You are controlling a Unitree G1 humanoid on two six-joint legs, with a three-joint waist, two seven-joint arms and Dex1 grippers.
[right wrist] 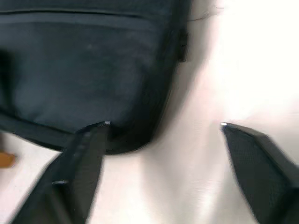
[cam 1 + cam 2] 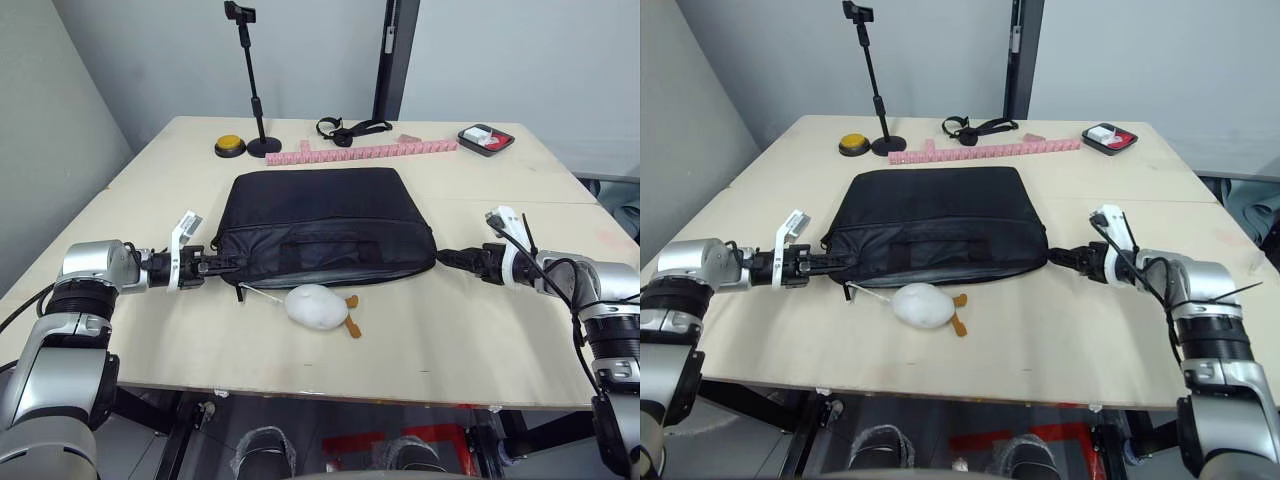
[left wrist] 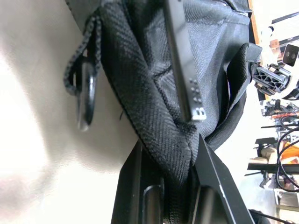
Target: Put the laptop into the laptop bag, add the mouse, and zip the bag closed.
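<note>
Left wrist view: left hand clamps the laptop bag at its corner fabric. Right hand, fingers spread, meets the opposite corner on the tabletop.

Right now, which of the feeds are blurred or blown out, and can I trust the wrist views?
Right wrist view: soft and smeared, the table washed out to white beside the laptop bag. Left wrist view: sharp on the bag's weave, with glare on the table at the lower edge. Both eye views: evenly lit and sharp, soft shadows under the bag and toy duck.
</note>
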